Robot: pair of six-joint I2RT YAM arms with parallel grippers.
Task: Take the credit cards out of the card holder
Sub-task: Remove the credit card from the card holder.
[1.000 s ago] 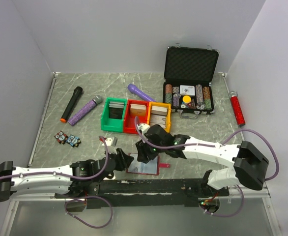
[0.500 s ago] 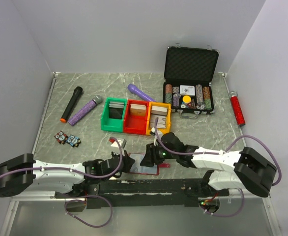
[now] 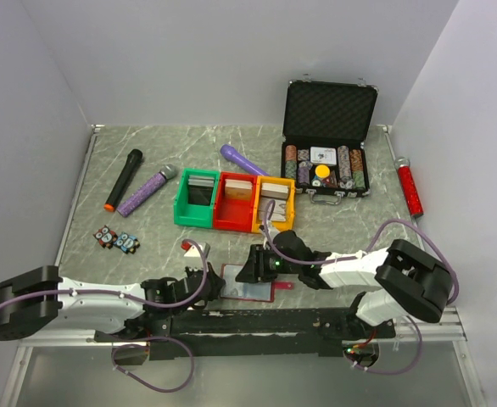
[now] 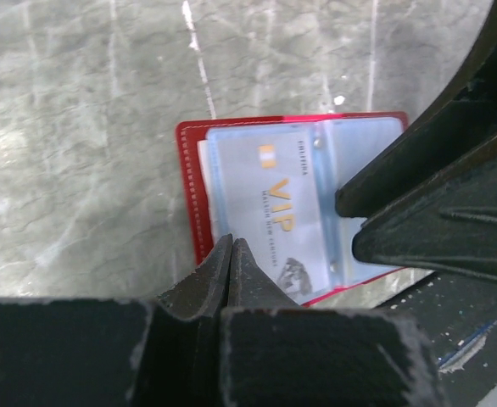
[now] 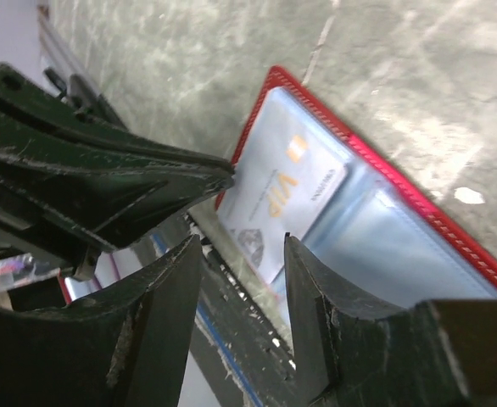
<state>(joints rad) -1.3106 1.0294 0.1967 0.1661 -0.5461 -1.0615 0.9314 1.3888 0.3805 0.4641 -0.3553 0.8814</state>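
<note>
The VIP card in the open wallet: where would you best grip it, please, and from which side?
Probably its corner nearest the left gripper, low from that side: the card lies flat, sleeved in the wallet, so only a thin edge offers a pinch, and the right gripper crowds the opposite side.

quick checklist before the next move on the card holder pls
1. Card holder open and flat on the table: ok.
2. VIP card out of the holder: not ok, it lies inside.
3. Left gripper shut at the card's edge: ok.
4. Left gripper actually pinching the card: cannot tell.
5. Right gripper open over the holder, nothing between its jaws: ok.
</note>
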